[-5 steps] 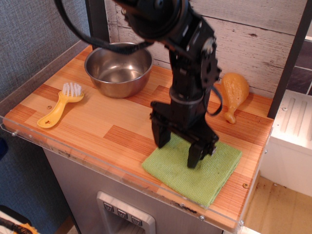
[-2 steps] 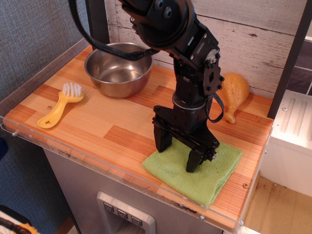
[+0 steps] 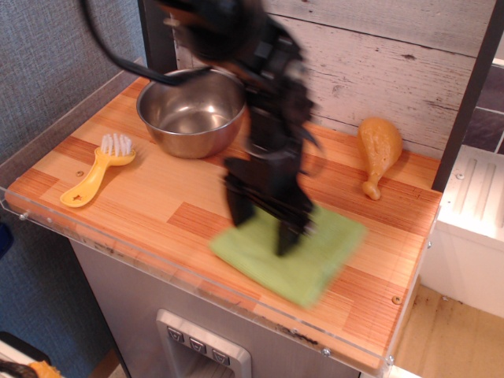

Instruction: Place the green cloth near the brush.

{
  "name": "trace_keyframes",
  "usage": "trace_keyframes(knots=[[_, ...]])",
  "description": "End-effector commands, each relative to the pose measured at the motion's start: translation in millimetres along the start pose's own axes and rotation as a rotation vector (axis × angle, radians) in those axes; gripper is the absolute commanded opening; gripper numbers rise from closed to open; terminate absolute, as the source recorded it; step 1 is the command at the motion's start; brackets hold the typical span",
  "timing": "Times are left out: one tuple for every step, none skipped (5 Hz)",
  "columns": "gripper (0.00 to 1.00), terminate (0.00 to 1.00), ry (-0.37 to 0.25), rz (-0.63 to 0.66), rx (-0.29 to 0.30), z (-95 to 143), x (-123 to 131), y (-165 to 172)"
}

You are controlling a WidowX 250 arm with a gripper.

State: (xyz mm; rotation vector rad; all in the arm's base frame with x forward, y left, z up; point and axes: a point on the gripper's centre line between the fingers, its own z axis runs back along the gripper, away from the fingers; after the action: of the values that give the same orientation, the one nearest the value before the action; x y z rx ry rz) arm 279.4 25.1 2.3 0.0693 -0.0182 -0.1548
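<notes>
The green cloth (image 3: 319, 256) lies flat on the wooden tabletop (image 3: 157, 201) near its front edge, right of centre, and is motion-blurred. My black gripper (image 3: 265, 224) points down onto the cloth's left part. Its two fingers stand apart with their tips on the cloth, one at the cloth's back-left edge and one on its middle. The yellow brush (image 3: 96, 169) with white bristles lies at the far left of the table, well apart from the cloth.
A steel bowl (image 3: 193, 110) stands at the back left, just behind my arm. An orange-yellow toy drumstick (image 3: 376, 150) lies at the back right. A clear acrylic rim runs along the table's front and right edges.
My gripper has swung left. The cloth has slid left along the front edge with it. The fingers stay about as far apart as before.
</notes>
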Motion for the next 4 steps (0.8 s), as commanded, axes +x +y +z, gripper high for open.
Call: trace_keyframes(knots=[[1.0, 0.0, 0.038, 0.064, 0.041, -6.7, -32.9, 80.2], [1.0, 0.0, 0.053, 0.101, 0.066, -1.1, -43.9, 96.8], [1.0, 0.0, 0.048, 0.12, 0.056, 2.4, -49.8, 106.0], [1.0, 0.0, -0.01, 0.029, 0.041, 15.3, -35.0, 92.0]])
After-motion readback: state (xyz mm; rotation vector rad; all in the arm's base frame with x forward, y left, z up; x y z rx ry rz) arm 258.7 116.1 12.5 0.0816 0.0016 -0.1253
